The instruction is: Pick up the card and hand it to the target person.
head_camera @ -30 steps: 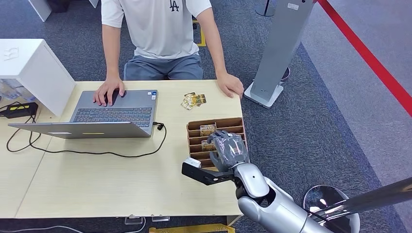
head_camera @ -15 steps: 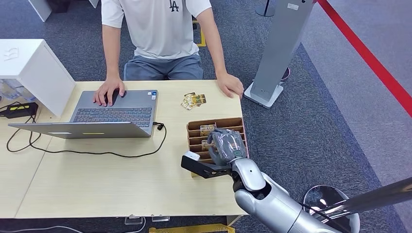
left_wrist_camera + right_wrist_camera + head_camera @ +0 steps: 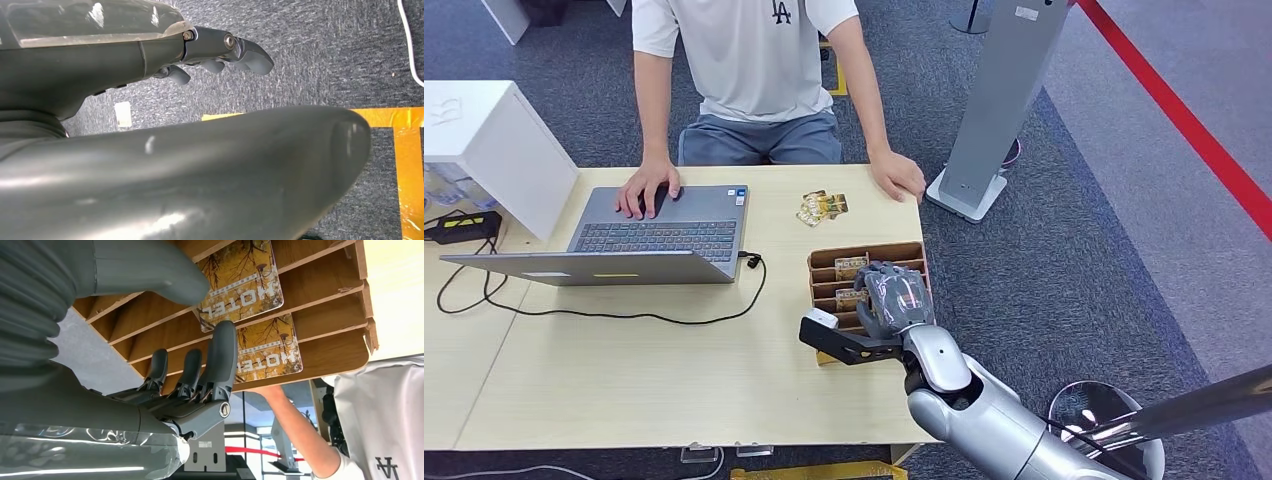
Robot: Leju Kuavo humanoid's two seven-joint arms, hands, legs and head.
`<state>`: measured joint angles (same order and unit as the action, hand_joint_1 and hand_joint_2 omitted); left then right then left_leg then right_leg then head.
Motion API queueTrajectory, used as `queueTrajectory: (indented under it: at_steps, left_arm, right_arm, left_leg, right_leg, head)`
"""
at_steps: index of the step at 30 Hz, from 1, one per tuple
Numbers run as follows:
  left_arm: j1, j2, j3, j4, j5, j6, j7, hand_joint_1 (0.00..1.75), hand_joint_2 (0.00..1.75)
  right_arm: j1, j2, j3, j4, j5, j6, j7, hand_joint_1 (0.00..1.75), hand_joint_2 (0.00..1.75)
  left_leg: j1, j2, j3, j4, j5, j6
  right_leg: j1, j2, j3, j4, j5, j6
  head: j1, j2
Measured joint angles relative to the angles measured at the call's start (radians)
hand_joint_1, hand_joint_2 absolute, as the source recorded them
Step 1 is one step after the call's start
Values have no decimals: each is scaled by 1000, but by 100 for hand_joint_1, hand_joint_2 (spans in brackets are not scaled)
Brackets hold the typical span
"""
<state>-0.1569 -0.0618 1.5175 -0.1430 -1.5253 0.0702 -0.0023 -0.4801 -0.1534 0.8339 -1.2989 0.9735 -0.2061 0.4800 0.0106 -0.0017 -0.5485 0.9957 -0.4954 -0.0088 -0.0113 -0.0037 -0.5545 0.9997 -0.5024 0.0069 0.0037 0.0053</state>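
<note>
A wooden slotted rack (image 3: 917,251) stands near the table's right edge with two yellow "HOTEL" cards in it. My right hand (image 3: 892,300) hangs over the rack. In the right wrist view the thumb (image 3: 150,265) lies by one edge of the nearer card (image 3: 240,282) and a fingertip (image 3: 224,335) by its other edge. The card still sits in its slot, and whether it is pinched I cannot tell. The second card (image 3: 267,347) stands two slots further on. The target person (image 3: 754,60) sits across the table. My left hand (image 3: 220,52) hangs over the carpet, holding nothing.
A few loose cards (image 3: 822,206) lie beyond the rack. The person's hands rest on the laptop (image 3: 659,235) and on the table corner (image 3: 899,175). A black cable (image 3: 624,315) crosses the table. A white box (image 3: 494,130) stands far left, a grey stand (image 3: 999,100) off the right edge.
My right hand has crept a little further over the rack toward the cards, and the wrist has shifted slightly left. The person and the cards have not moved.
</note>
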Motion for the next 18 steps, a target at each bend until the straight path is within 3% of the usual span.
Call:
queueTrajectory:
  at_steps: [18]
  left_arm:
    - [0,-1,0,1,-6,1,2,0,0]
  right_arm:
    - [-3,-2,-1,-6,3,-2,2,78,175]
  left_leg:
    - [0,0,0,0,0,0]
  right_leg:
    - [0,0,0,0,0,0]
  head:
    - [0,0]
